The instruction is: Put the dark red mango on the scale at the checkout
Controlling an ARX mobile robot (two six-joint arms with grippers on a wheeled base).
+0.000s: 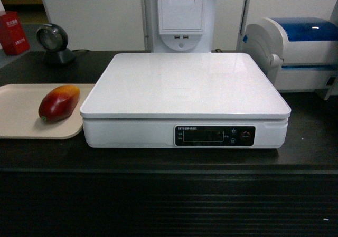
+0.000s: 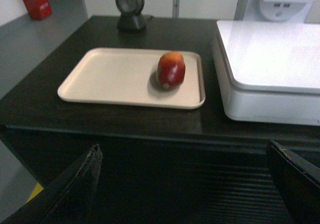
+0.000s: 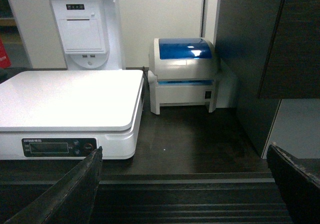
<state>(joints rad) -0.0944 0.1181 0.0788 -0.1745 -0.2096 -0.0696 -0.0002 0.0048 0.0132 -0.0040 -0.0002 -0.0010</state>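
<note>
Black ribbed checkout [image 1: 158,205] beneath white scale [image 1: 185,84], beige tray [image 1: 21,115].

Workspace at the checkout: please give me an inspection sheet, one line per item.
Surface: black checkout counter, ribbed front.
Job's things: dark red mango lies on a beige tray left of the white scale; scale top bare.
Clutter: round black scanner, white-and-blue printer, red box.
Grippers: left gripper and right gripper open, before the counter front, holding nothing.
Cables: one thin black cable behind the scanner.
Surroundings: white kiosk behind the scale.
</note>
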